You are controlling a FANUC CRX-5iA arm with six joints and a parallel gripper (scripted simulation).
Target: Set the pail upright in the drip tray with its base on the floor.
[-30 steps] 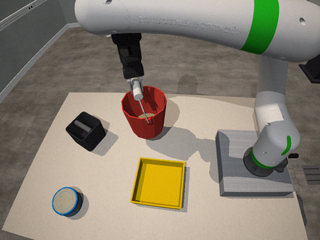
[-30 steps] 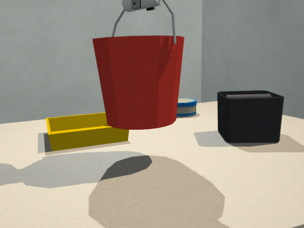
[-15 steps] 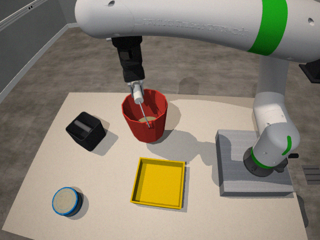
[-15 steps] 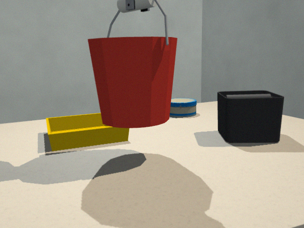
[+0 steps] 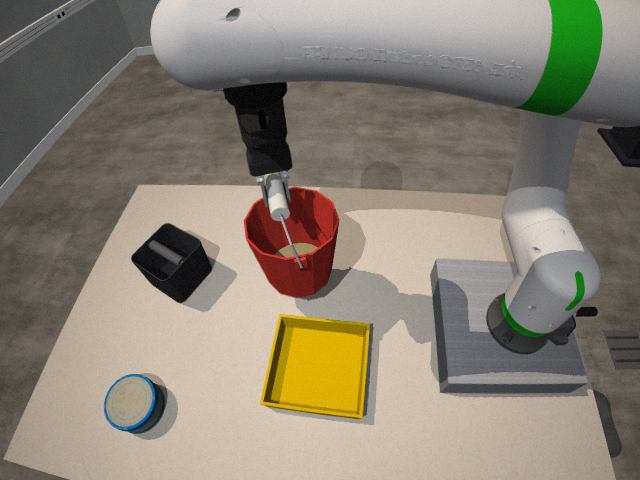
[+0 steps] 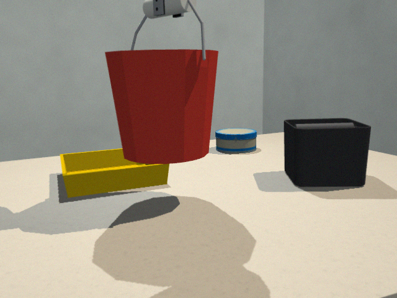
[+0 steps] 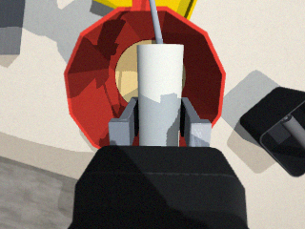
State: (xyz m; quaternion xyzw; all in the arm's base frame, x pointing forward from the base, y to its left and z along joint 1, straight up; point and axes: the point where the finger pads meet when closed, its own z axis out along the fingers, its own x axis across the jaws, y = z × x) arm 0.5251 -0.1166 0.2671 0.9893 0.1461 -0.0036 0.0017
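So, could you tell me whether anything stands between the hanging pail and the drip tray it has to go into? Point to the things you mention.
Nothing visible stands between the red pail [image 5: 310, 276] [image 6: 160, 105] [image 7: 91, 100] and the yellow tray [image 5: 323, 364] [image 6: 115, 180] [image 7: 183, 6]; only the tray's own raised wall must be cleared.

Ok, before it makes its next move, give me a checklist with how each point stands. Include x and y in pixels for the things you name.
1. Claw [image 5: 275, 192] [image 7: 159, 109] shut on the grip [image 5: 278, 201] [image 6: 165, 7] [image 7: 160, 91]: ok.
2. Pail [image 5: 305, 273] [image 6: 163, 105] [image 7: 91, 102] hanging upright: ok, its rim looks level from the side.
3. Pail's base off the table [image 5: 217, 351] [image 6: 208, 275] [image 7: 29, 105]: ok, its shadow lies apart below.
4. Tray [image 5: 323, 366] [image 6: 116, 182] [image 7: 178, 6] free inside to take the pail: ok.
5. Pail over the tray: not ok, it hangs to one side.
6. Base fits the tray's floor: cannot tell.
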